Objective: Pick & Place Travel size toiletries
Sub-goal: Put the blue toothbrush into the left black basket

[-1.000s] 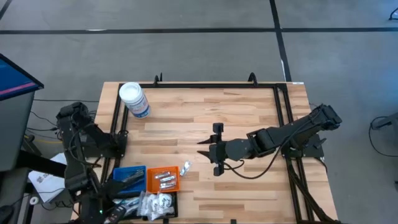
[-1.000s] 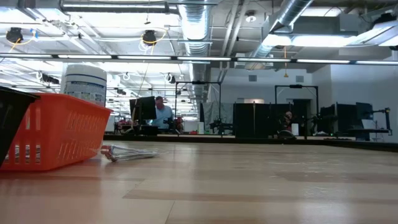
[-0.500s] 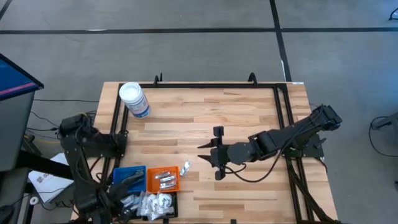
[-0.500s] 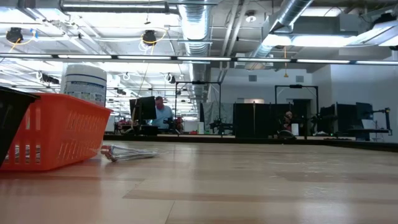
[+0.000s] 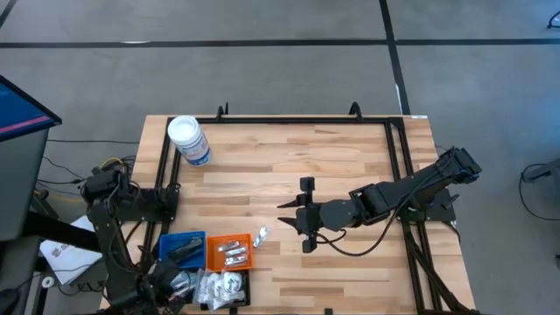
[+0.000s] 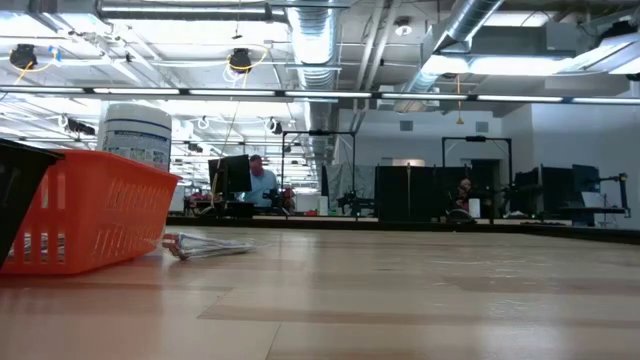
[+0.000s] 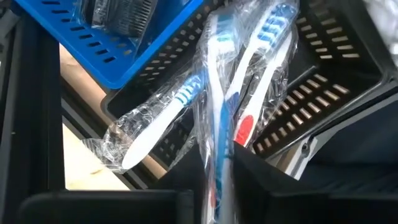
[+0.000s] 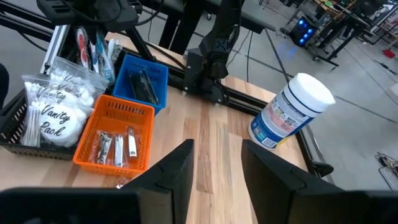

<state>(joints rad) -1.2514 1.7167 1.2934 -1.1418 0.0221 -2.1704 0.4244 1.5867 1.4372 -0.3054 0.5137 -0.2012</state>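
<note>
1. L gripper (image 7: 213, 186): found at the table's near-left corner, over the black tray (image 7: 323, 93). Its jaws are open narrowly at a wrapped toothbrush (image 7: 214, 140), not yet pinching the handle through the clear film.
2. Three more wrapped toothbrushes (image 7: 155, 121) are seen alongside, leaning over the rim of the black tray and touching the one at the jaws. The blue tray (image 7: 124, 50) sits just beside.
3. R gripper (image 5: 284, 211): held over mid-table, well apart from the trays, jaws spread, nothing between them. Judged to be waiting.
4. Other task items: small packets (image 5: 229, 251) are lodged in the orange tray (image 5: 213, 255). One loose packet (image 5: 261, 234) lies on the wood just beside that tray, between it and the R gripper. Cotton bags (image 8: 46, 115) are noted in the black tray.
5. Jar (image 5: 188, 140): at the far-left of the table. Not part of the task.
6. Handling, judged: the brush is light and stiff, but its film is slick and loose, so slip or rotation within the wrapper is likely. Hold should be taken across the handle itself near mid-length, not on the empty film end.
7. Risk, judged: neighbouring wrappers may be dragged along, as the films overlap.
8. Loose packet, judged: flat, light and crinkly. An edge pinch from above is advised.
</note>
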